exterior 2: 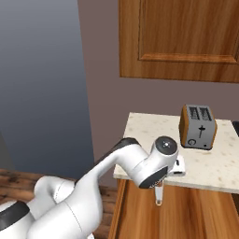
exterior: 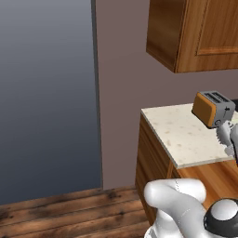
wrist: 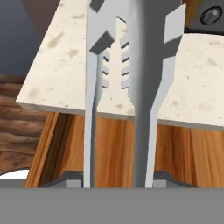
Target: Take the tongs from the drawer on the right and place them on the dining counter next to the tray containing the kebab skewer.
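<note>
So I've got the long slim silver-grey metal tongs [wrist: 131,87] clamped in my jaws, scalloped tips sticking out ahead over the edge of the beige speckled stone bench [exterior: 186,135]. An orange-and-grey two-slot toaster [exterior 2: 198,127] sits on that bench, wooden cabinet fronts [exterior 2: 182,210] below it.

Glossy white rounded arm [exterior 2: 93,186]; dark joint caps; faint seams, perhaps tiny screws, hard to tell.
</note>
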